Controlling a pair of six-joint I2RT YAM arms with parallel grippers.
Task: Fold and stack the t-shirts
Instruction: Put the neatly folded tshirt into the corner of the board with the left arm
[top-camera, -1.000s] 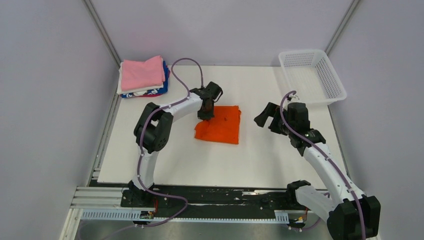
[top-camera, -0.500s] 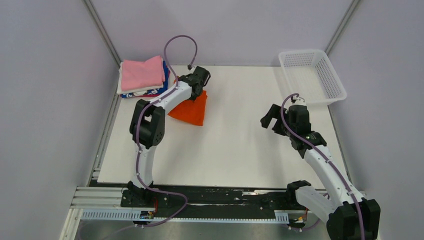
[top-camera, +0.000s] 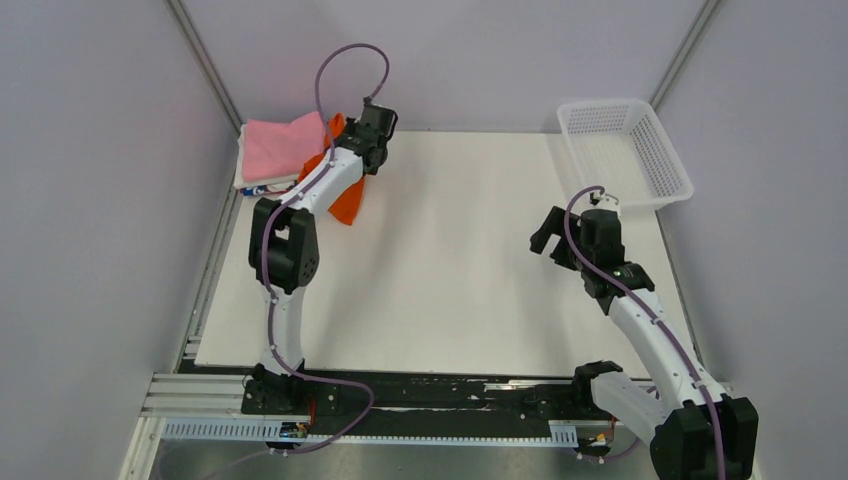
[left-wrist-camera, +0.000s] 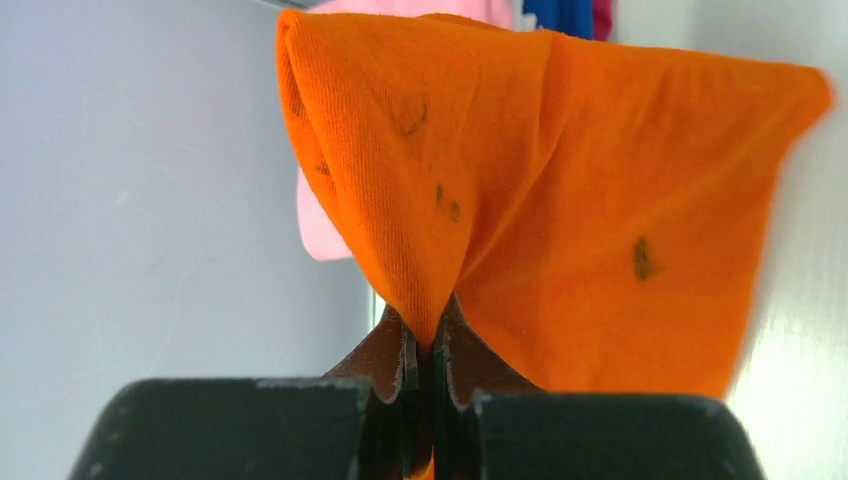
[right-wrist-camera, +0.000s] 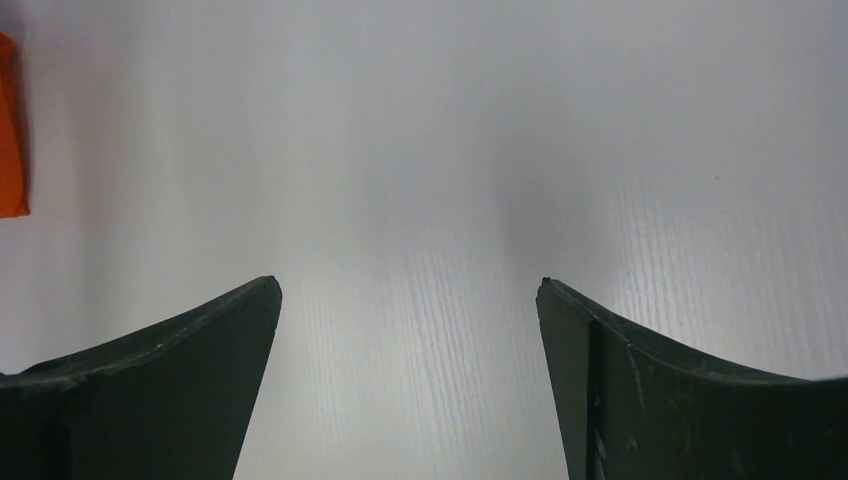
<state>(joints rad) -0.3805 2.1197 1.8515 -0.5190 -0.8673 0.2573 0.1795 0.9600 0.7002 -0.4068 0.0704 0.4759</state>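
The left pincer (left-wrist-camera: 425, 345) pinches the orange t-shirt (left-wrist-camera: 560, 220), which hangs beside the pink-topped stack (top-camera: 280, 148) (right pincer (right-wrist-camera: 408, 285) wide open, empty). Held at one point, its fold may fall open.

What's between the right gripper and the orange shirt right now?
Only bare table lies between the right gripper and the orange shirt, as the top view shows.
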